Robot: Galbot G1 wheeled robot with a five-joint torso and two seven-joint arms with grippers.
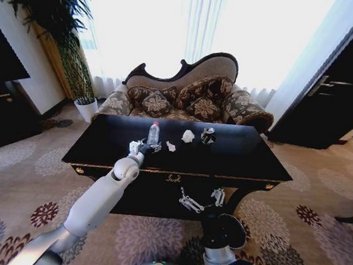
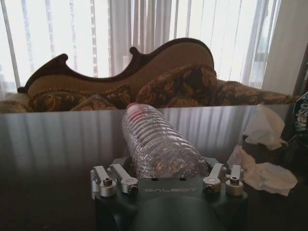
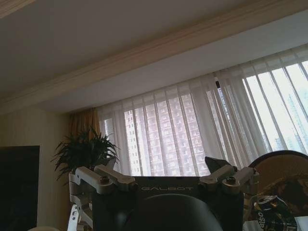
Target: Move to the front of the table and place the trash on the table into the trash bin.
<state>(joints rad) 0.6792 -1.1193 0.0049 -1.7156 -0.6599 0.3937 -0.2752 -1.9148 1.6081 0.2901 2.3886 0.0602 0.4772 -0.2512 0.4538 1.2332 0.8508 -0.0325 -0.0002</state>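
The bottle (image 2: 161,147) is framed between the left gripper (image 2: 167,179)'s spread jaws; the right gripper (image 1: 201,200) is held open

Can (image 2: 302,113) cut by edge — bottle (image 2: 161,149) base hidden behind tool.

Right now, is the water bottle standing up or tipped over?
Tipped over: the bottle lies on the table, red cap pointing away, between the open left gripper's fingers.

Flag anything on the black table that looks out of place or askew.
Litter on the otherwise tidy glossy table: a tipped-over clear bottle with the left gripper around its base, two crumpled paper wads and a dark can standing upright. Nothing spilled. The right gripper is held above table height, in front of the table's front edge.
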